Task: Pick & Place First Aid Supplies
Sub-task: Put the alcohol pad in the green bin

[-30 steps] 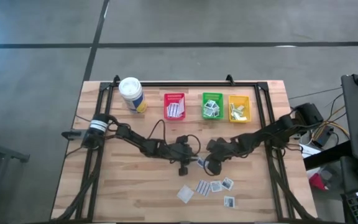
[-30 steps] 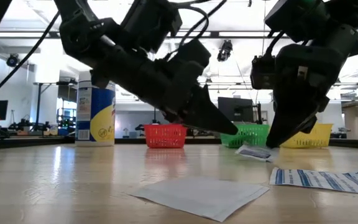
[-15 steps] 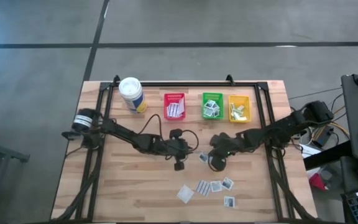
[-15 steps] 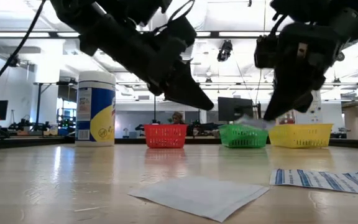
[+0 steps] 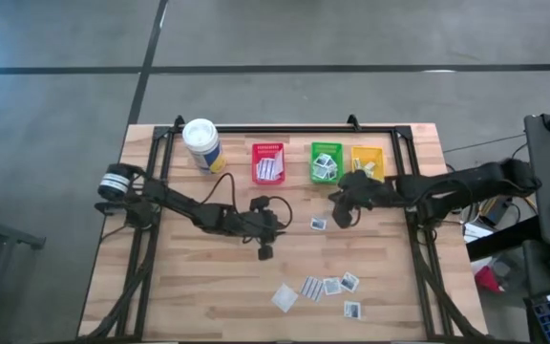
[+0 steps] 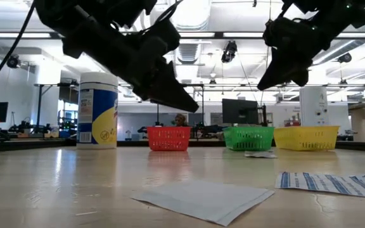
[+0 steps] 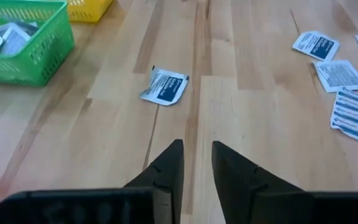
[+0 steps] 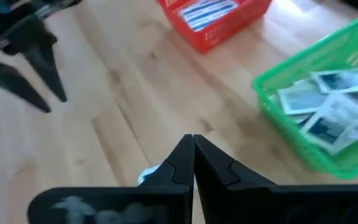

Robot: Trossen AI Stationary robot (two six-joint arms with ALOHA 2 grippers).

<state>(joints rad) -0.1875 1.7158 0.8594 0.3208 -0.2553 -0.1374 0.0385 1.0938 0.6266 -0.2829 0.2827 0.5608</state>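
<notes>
Just ahead of the left gripper (image 7: 197, 163) on the table (image 7: 260, 124) lay one small packet (image 7: 165, 86), light, thin and limp, best pinched by its raised edge. Those jaws stood slightly apart, empty. Farther off, the right gripper (image 8: 193, 152) hung near the green bin (image 8: 328, 130), jaws together, holding nothing visible.

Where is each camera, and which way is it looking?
High view: above the table, looking straight down; both arms show, left gripper and right gripper.
Low view: at tabletop height, looking level across; arms hang in from above.
Left wrist view: looks past its own fingers at a blue-printed packet.
Right wrist view: looks past its touching fingers.
Shared: both wrist views show the green bin.
</notes>
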